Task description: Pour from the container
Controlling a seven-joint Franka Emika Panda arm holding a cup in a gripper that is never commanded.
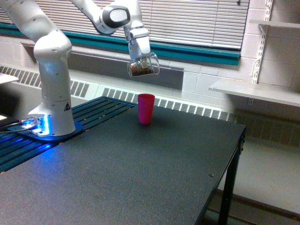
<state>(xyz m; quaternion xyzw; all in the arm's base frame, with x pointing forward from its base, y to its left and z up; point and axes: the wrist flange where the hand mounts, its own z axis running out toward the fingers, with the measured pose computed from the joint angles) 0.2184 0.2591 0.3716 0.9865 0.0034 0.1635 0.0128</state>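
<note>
One clear container hangs in the upper middle of the frame, pinched between the fingers of the gripper, with brown granular bits lying in its lower part. It is tilted, and it sits well above the pink cup, which stands upright on the black table just below the frame's centre.

The main risk is a miss. The container's mouth seems to sit slightly off the pink cup's opening, and the drop between them is long, so granules tipped from this height would likely scatter on the tabletop or bounce off the narrow rim. A quick wrist roll could also dump the load all at once. How firm the grip on the thin plastic wall is cannot be judged; a slip during rotation would drop the whole container.

Room to move is generous. The air around the container is open, the window blinds lie behind it, and the white arm base stands far at frame left. The table's right edge and the shelf at frame right are well apart from the pink cup.
</note>
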